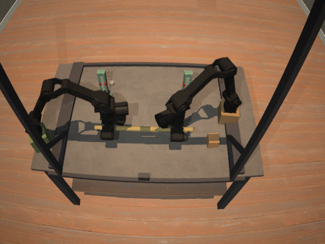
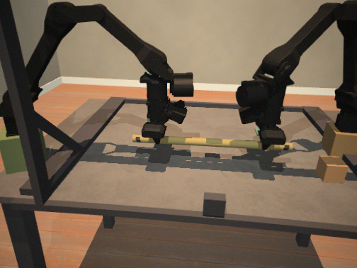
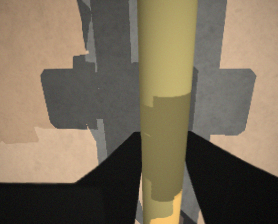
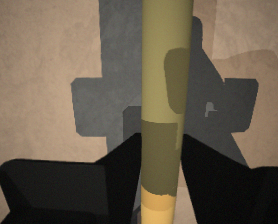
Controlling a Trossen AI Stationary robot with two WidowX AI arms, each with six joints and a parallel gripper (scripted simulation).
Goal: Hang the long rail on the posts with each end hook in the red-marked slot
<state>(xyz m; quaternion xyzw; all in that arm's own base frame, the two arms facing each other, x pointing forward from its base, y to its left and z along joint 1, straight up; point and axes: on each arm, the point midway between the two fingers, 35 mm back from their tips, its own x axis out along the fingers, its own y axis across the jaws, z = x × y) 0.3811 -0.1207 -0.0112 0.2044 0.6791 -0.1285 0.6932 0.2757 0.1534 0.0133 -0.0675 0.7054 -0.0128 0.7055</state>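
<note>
- The table (image 1: 126, 162) (image 2: 142, 192) had a mottled grey-brown top inside a dark raised border, crossed by the arms' shadows.
- Floor (image 1: 161, 31) (image 2: 117, 93): orange-brown planks. Wall (image 2: 219, 52): plain beige, with a white baseboard (image 2: 212, 88) along its foot.
- Dark frame bars (image 1: 280, 90) (image 2: 23, 88) rose at the table's sides.
- The long rail (image 1: 145, 128) (image 2: 212, 142) (image 3: 166, 55) (image 4: 165, 90), banded in yellow and olive, was held above the table, roughly level and off the posts.
- Left gripper (image 1: 107, 132) (image 2: 157, 140) (image 3: 164, 135): closed around the rail near one end.
- Right gripper (image 1: 177, 132) (image 2: 266, 146) (image 4: 161, 136): likewise closed around it near the other end.
- Two green posts (image 1: 102, 77) (image 1: 188, 76), marked red, stood toward the far edge; the slots carried nothing.
- A small pale round object (image 1: 111, 83) lay beside one post.
- A green block (image 1: 35, 142) (image 2: 15, 153) sat by the left arm's base, a tan block (image 1: 229, 117) (image 2: 340, 142) by the right's.
- A small orange-tan box (image 1: 213, 140) (image 2: 331, 169) rested near the latter.
- A dark block (image 1: 144, 176) (image 2: 214, 205) was noted at the near edge.
</note>
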